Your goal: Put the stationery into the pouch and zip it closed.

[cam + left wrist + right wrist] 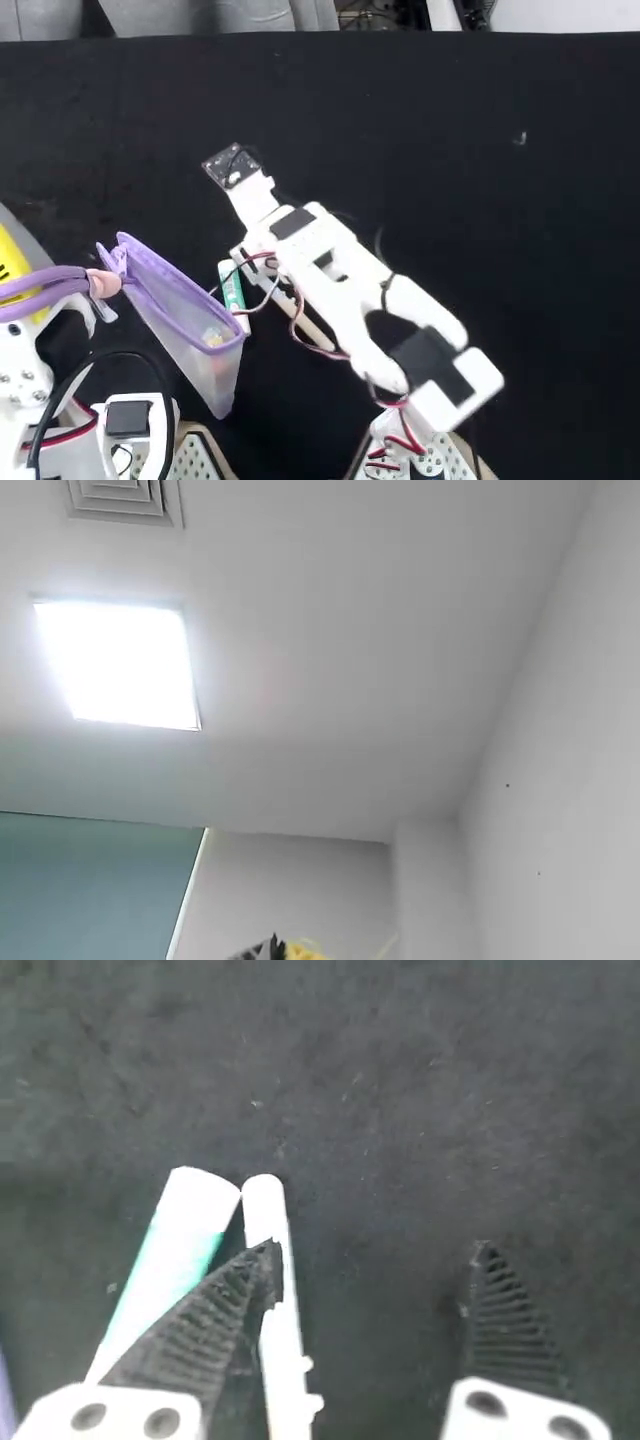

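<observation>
Pouch of translucent purple plastic [180, 310] hangs at the near left of the black cloth surface [450, 150], its purple-edged rim slanting down toward the middle and its narrow end pointing at the near edge; something small and yellow [215, 338] shows through its wall. The pouch's drawstring [100, 282], with long purple cords and a pink stopper, reaches in level from the left edge to the upper corner of the pouch; the left pincer is shut, high above the cloth. The left wrist camera faces up at a white ceiling with a bright square light panel [118, 665].

The right arm stretches from its base at the near edge, up and left across the surface, its wrist bent so that the pincer points down at the cloth just beside the pouch's rim. The right pincer [378, 1255] stands wide, its black ribbed fingers well apart and holding nothing; one finger sits over a slim white pen [275, 1300], and a green-and-white glue stick lies alongside, just outside that finger; the two touch or nearly touch at their ends. From above, the green-and-white glue stick lies on the cloth between the pouch and the arm.
</observation>
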Robot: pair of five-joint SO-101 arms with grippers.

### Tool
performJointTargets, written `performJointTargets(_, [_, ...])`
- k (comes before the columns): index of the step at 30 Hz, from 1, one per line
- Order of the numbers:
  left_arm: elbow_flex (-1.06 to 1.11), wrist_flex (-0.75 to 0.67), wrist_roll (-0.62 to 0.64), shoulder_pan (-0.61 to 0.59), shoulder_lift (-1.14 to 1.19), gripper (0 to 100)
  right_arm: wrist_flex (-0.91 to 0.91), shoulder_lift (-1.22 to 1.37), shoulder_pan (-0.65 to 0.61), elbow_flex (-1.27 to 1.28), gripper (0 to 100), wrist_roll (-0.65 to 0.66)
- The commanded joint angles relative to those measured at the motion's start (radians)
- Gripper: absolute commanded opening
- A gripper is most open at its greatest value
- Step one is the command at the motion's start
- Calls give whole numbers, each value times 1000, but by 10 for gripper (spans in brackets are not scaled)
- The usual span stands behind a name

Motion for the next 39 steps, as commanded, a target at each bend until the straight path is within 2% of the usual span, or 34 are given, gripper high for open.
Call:
performJointTargets(1, [-2,-2,3,13,8,30,-52,-136,-81,76,279,11])
performJointTargets(5, [-2,-2,3,13,8,30,-97,-163,-147,140,278,34])
performJointTargets(12, [-4,-2,3,8,8,30,-78,-30,-84,68,171,32])
performJointTargets(20, [-7,2,3,8,8,30,213,295,-40,-291,178,26])
performJointTargets(22, [-7,2,3,8,8,30,267,349,-40,-357,144,29])
performJointTargets(24, [-8,2,3,8,8,30,292,371,-38,-387,68,28])
performJointTargets(32, [-8,2,3,8,8,30,322,305,-17,-381,61,31])
performJointTargets(35, [-8,2,3,8,8,30,330,223,35,-374,9,26])
performJointTargets(39, [-8,2,3,8,2,30,324,51,133,-329,11,32])
